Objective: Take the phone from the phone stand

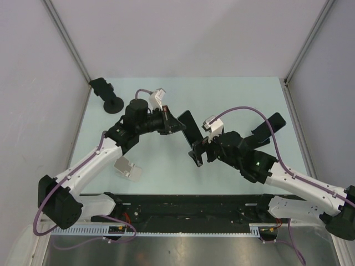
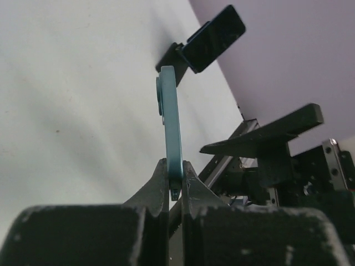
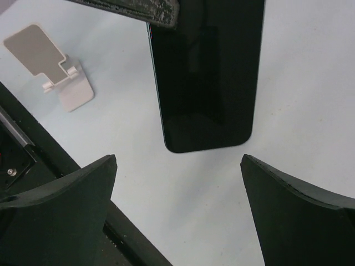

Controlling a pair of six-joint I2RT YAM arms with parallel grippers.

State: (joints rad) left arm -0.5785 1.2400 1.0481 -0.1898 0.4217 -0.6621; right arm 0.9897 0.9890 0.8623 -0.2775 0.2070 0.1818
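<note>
Phone (image 1: 190, 128) is clear of the white phone stand (image 1: 127, 168), which sits on the worktop (image 1: 233, 94) near my left arm and well apart from the handset. Off to the right a black stand (image 1: 270, 125) carries a second dark slab, tilted; whether that is a phone I cannot tell. My left hand (image 1: 176, 124) is clamped narrow on one long side of the teal phone, fingers (image 2: 158, 188) pressed flat against its two faces, so it is carried above the worktop. Its long axis runs crosswise to that hand, the free end pointing toward my right hand (image 1: 198, 153). Seen from my left wrist it is edge-on, with the camera bump at the far end. My right hand is spread wide, holding nothing; the dark screen faces it, and the phone's rounded free end hangs just short of the gap between its fingers (image 3: 72, 194)
</note>
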